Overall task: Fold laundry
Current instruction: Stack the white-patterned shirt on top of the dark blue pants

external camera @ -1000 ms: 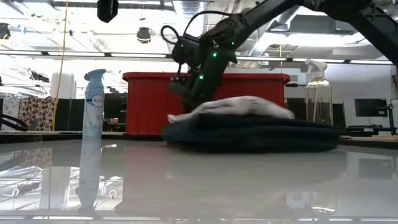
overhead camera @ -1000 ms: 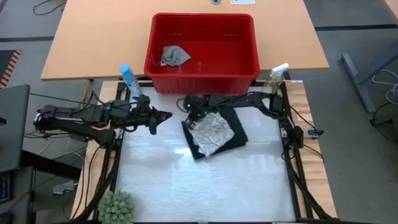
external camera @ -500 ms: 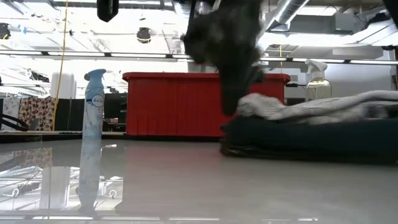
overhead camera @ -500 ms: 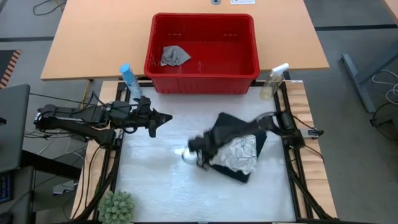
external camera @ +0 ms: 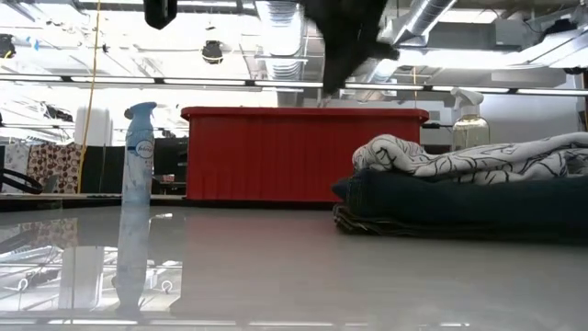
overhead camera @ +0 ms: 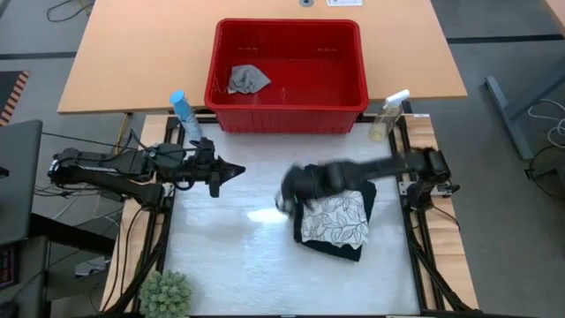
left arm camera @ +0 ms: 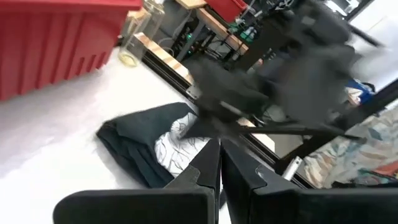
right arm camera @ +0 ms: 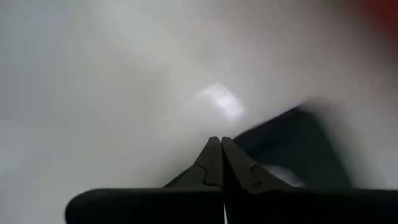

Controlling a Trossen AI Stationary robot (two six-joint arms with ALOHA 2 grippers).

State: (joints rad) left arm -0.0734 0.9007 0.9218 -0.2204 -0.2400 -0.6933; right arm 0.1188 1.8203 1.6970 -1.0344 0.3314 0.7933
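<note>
Dark folded jeans (overhead camera: 353, 247) lie flat on the white table, right of its middle. A white leaf-print cloth (overhead camera: 335, 219) lies folded on top of them; the low view shows the pile (external camera: 459, 198) side on. A small grey cloth (overhead camera: 247, 79) lies inside the red basket (overhead camera: 353, 53). My right gripper (overhead camera: 285, 190) is shut and blurred, raised above the table just left of the pile, touching nothing. Its wrist view shows the shut fingers (right arm camera: 221, 146) over the jeans' edge (right arm camera: 292, 140). My left gripper (overhead camera: 240, 167) hovers shut at the table's left.
The red basket stands at the table's far edge. A blue spray can (overhead camera: 181, 110) stands at the far left corner and a clear spray bottle (overhead camera: 388, 115) at the far right. A small green plant (overhead camera: 166, 291) sits at the near left corner.
My right gripper, shut throughout, swept from the pile's far left side toward the near edge, then rose well above the table. The pile of jeans and leaf-print cloth slid toward the right and near edges and turned about, with the cloth still on top.
</note>
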